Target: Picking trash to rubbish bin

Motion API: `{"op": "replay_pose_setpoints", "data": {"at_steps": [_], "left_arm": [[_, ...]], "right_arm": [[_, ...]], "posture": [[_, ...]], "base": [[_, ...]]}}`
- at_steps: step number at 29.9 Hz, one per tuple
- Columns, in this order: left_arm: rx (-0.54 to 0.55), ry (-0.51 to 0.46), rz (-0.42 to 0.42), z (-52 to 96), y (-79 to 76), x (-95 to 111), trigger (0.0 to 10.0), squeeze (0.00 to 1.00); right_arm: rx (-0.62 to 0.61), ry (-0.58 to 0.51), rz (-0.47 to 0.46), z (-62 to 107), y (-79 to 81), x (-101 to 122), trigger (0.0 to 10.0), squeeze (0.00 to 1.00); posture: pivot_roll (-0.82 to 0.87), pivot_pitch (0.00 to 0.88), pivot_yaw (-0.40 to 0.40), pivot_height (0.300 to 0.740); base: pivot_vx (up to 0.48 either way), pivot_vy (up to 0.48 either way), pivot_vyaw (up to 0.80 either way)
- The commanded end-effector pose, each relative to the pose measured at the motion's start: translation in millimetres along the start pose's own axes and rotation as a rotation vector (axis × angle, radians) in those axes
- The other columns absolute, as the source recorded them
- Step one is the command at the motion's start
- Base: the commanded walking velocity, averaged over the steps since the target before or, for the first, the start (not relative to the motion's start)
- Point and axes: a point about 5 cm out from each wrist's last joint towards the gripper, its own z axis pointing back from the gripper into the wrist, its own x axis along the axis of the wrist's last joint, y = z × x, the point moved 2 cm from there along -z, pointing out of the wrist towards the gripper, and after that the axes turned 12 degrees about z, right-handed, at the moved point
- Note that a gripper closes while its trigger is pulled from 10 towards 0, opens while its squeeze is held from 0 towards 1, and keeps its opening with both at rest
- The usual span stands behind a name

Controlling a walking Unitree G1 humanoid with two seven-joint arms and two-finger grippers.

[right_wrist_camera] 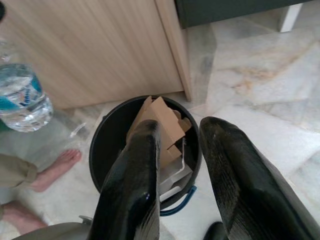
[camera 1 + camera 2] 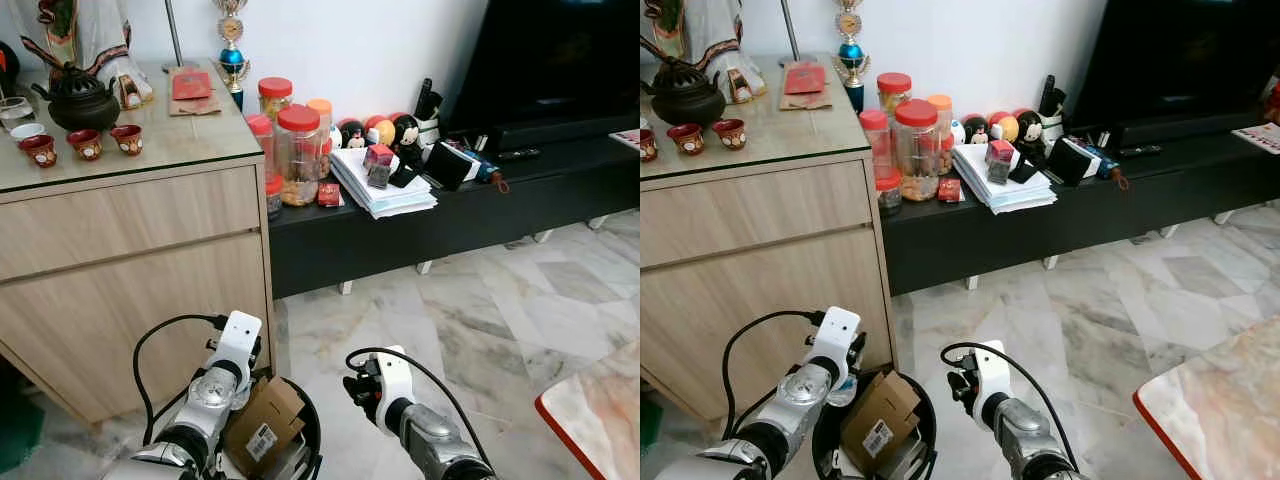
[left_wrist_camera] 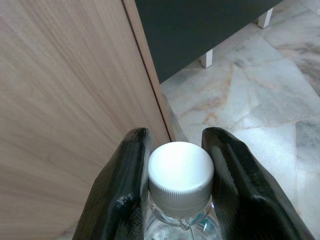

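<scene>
We grip a clear plastic bottle point(image 3: 181, 200) in our left gripper point(image 3: 180, 175), the two black fingers point(image 3: 125, 185) pressed against either side of its white cap point(image 3: 181, 165), and we hold it above the black rubbish bin point(image 1: 107, 145) beside the wooden cabinet point(image 2: 120, 250). The bin already holds a cardboard box point(image 2: 262, 425). Our right gripper point(image 1: 177, 165) hangs to the right of the bin with its fingers apart and nothing between them. A person's bare feet point(image 1: 52, 167) stand near the bin.
</scene>
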Motion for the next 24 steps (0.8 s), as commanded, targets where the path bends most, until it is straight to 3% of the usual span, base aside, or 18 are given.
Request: {"op": "replay_pose_setpoints", "data": {"at_steps": [1,11,12,13,24], "left_arm": [[-0.031,-0.016,-0.009,-0.5,-5.2,2.2,10.0,0.00],[-0.041,-0.013,-0.017,1.9,-5.3,-2.1,10.0,0.00],[-0.043,-0.014,-0.019,1.9,-5.3,-2.0,10.0,0.18],[-0.045,-0.016,-0.021,1.8,-5.5,-1.7,10.0,1.00],[-0.044,-0.027,-0.037,1.1,-1.7,1.9,10.0,1.00]], "right_arm": [[0.004,-0.038,0.015,-0.9,-2.9,10.1,10.0,0.00],[0.047,-0.041,0.007,-1.0,3.0,7.4,10.0,0.00],[0.049,-0.041,0.007,-0.9,3.2,7.3,10.0,0.00],[0.050,-0.041,0.007,-0.9,3.3,7.2,10.0,0.00],[0.050,-0.043,0.005,0.0,2.5,5.9,10.0,0.00]], "posture": [[-0.03,0.000,-0.089,0.740],[-0.02,0.000,-0.089,0.740],[-0.02,0.000,-0.089,0.740],[-0.02,0.000,-0.089,0.740],[-0.02,0.000,-0.088,0.740]], "base": [[0.000,0.000,0.00],[0.000,0.000,0.00],[0.000,0.000,0.00],[0.000,0.000,0.00],[0.000,0.000,0.00]]}}
